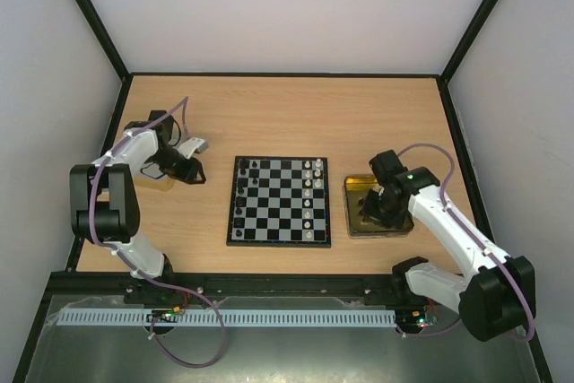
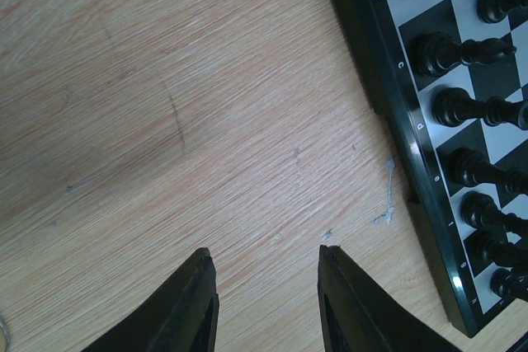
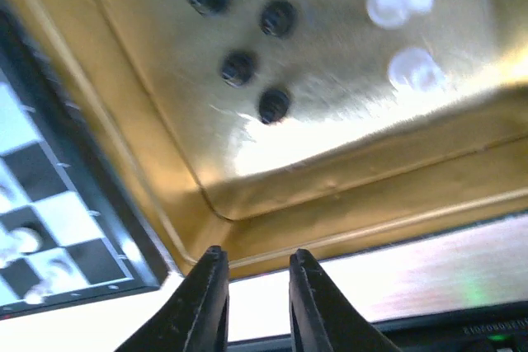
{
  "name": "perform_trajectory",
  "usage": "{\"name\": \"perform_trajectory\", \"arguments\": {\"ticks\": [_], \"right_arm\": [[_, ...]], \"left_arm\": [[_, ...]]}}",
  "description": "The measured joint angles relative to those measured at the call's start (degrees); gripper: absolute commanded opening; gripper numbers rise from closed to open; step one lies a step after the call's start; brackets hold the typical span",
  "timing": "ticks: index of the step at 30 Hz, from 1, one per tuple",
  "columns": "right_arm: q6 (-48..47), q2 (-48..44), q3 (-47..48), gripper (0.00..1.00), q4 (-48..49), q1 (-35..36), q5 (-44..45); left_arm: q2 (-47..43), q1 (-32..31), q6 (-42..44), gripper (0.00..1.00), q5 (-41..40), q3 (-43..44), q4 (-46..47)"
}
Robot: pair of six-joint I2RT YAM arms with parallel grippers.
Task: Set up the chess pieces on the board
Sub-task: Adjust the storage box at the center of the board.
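Note:
The board [image 1: 280, 201] lies mid-table, with black pieces [image 1: 244, 187] along its left side and white pieces [image 1: 311, 187] along its right. The left wrist view shows its left edge [image 2: 412, 154] and several black pieces [image 2: 462, 51]. My left gripper [image 2: 262, 255] is open and empty over bare wood, left of the board [image 1: 184, 168]. My right gripper [image 3: 256, 257] is open and empty above the gold tin's [image 3: 330, 187] near corner. In the tin lie several black pieces [image 3: 239, 68] and white pieces [image 3: 396, 2]. The board's corner [image 3: 49, 204] shows at left.
The gold tin [image 1: 351, 226] sits just right of the board, under the right arm. Black frame posts and white walls enclose the table. A black rail [image 1: 269, 284] runs along the near edge.

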Motion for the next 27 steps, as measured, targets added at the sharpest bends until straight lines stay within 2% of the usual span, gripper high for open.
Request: {"name": "perform_trajectory", "arguments": {"ticks": [2, 4, 10, 15, 23, 27], "right_arm": [[0.0, 1.2, 3.1, 0.20, -0.4, 0.0, 0.3], [-0.1, 2.9, 5.0, 0.12, 0.1, 0.0, 0.3], [-0.6, 8.3, 4.8, 0.03, 1.5, 0.2, -0.6], [-1.0, 9.0, 4.0, 0.02, 1.8, 2.6, -1.2], [1.2, 11.8, 3.9, 0.02, 3.1, 12.7, -2.9], [2.6, 11.9, 3.9, 0.02, 4.2, 15.1, -3.2]], "left_arm": [[0.0, -0.7, -0.4, 0.36, 0.0, 0.0, 0.3], [0.0, -1.4, -0.9, 0.36, 0.0, 0.0, 0.6], [0.3, -3.3, -1.7, 0.36, -0.1, -0.2, 1.9], [0.8, -3.7, -1.8, 0.36, -0.6, -1.0, 2.6], [2.0, -3.7, -1.4, 0.36, -1.7, -1.8, 3.3], [2.3, -3.7, -1.2, 0.36, -1.9, -1.8, 3.5]]}}
